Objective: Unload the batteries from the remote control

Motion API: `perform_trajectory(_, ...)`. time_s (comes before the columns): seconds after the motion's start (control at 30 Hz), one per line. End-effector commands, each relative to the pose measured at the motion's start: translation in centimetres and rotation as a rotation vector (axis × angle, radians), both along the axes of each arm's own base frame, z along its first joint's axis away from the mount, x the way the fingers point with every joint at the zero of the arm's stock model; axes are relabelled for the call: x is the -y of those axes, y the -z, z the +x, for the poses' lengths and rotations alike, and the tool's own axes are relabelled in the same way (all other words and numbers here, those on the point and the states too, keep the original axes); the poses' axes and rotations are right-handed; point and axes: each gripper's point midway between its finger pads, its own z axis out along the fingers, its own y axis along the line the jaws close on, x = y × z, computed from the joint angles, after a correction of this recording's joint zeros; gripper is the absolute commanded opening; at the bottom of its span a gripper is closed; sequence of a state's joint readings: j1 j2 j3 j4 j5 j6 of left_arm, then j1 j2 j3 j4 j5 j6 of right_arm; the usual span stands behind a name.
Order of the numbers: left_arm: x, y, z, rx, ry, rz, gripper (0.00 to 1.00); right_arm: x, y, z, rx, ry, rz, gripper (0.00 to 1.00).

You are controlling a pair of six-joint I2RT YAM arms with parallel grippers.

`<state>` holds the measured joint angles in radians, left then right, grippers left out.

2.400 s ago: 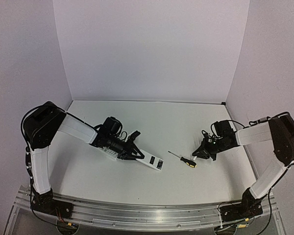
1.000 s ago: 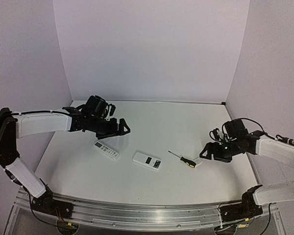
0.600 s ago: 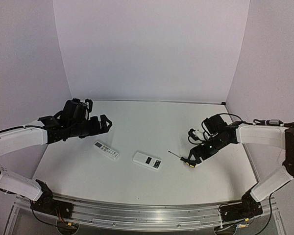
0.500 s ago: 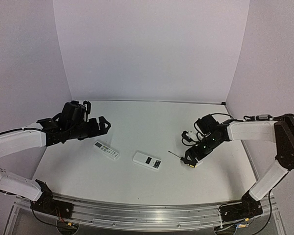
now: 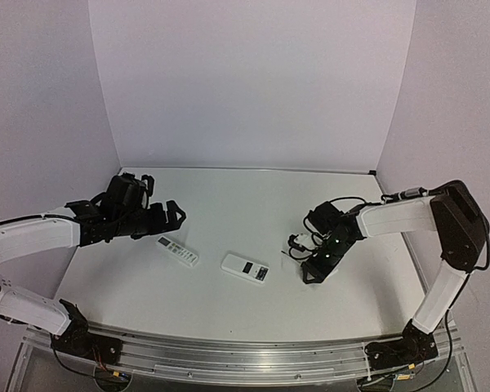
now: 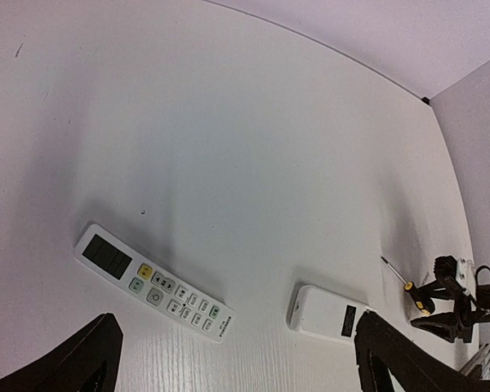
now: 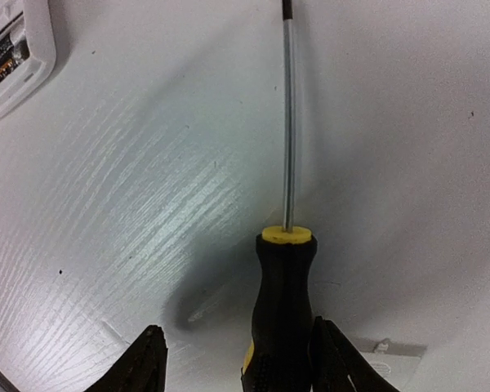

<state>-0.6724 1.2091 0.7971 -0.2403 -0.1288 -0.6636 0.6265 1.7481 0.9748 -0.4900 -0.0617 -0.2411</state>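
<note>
The remote control [image 5: 246, 268] lies back up near the table's middle, white with a dark recess [image 6: 349, 320]; its corner shows in the right wrist view [image 7: 16, 41]. I can make out the batteries in that recess. A screwdriver [image 7: 283, 302] with a black and yellow handle lies flat to the right of the remote control, its shaft pointing away. My right gripper [image 7: 237, 363] straddles the handle, open: one finger [image 7: 331, 359] rests against the handle and the other stands apart. My left gripper [image 5: 167, 214] hovers wide open at the far left, holding nothing.
A slimmer white remote with grey and coloured buttons [image 5: 177, 251] lies face up left of the remote control. A small white cover piece [image 7: 388, 353] lies by the screwdriver handle. White walls close the table at back and sides.
My right gripper has moved left and down onto the screwdriver handle and its jaws have widened. The left arm pulled back to the left a second ago and is still moving slowly.
</note>
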Motion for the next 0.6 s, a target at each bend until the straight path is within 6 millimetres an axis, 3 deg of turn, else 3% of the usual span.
perform_trajectory(0.0,0.6,-0.1,0.6,0.003,0.005,-0.023,1.00,-0.1,0.2,0.2,0.012,-0.040,-0.066,0.54)
perform_trajectory(0.17,1.0,0.5,0.4,-0.016,0.021,-0.031,1.00,0.0,0.9,0.0,0.008,-0.054,-0.126,0.45)
perform_trajectory(0.33,1.1,0.8,0.2,-0.023,0.029,-0.035,1.00,0.2,1.1,-0.4,-0.010,-0.041,-0.156,0.28)
perform_trajectory(0.57,1.9,0.4,-0.1,-0.013,0.088,-0.052,1.00,-0.2,-0.2,-0.7,0.005,-0.045,-0.115,0.10)
